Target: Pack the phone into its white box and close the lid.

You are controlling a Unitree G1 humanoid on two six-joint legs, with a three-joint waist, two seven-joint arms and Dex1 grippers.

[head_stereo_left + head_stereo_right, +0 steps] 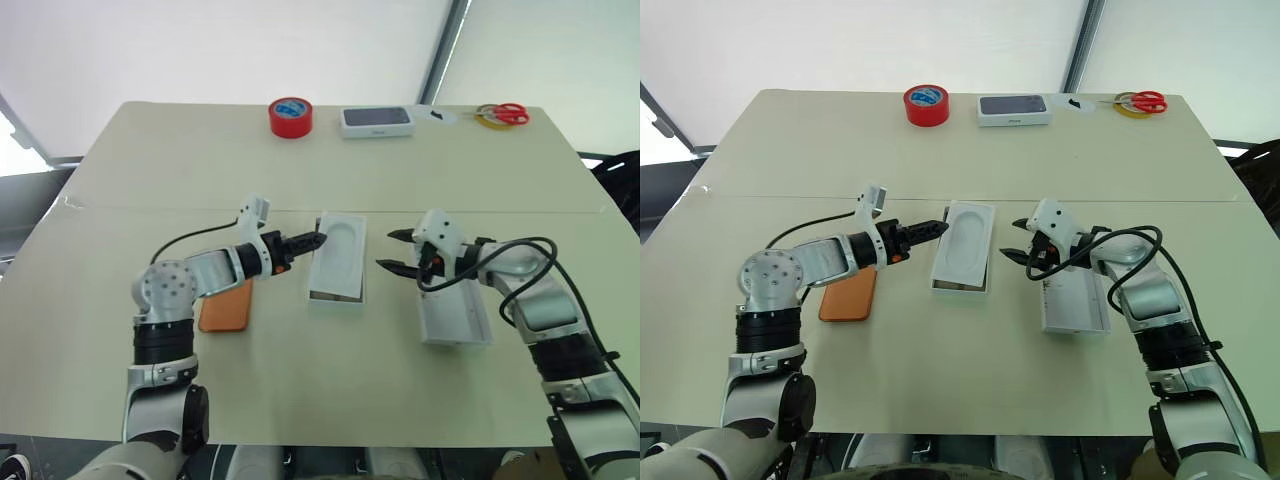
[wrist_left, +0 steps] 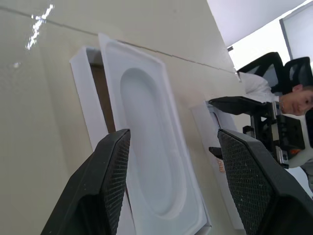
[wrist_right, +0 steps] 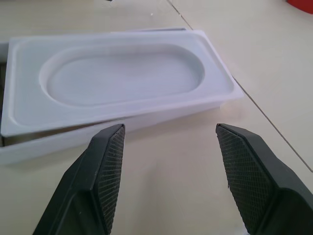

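You see the shallow white cardboard box point(image 1: 335, 297) mid-table with a round-cornered moulded white insert tray point(image 1: 339, 252) lying askew on it. Your left gripper point(image 1: 312, 241) and right gripper point(image 1: 392, 251) flank it, both spread wide, holding nothing. The flat orange phone point(image 1: 226, 308) lies under your left forearm; the shallow white lid point(image 1: 455, 318) rests under your right

A laboratory or office test space. A plain beige table point(image 1: 300, 340) stands before white wall panels and carries loose supplies along its far edge: a roll of red tape point(image 1: 290, 117), red-handled scissors point(image 1: 508, 114) and a white slab with a dark top point(image 1: 376, 120). Black office chairs point(image 2: 266, 73) and a seated person point(image 2: 298, 100) appear beyond the table in the left wrist view.
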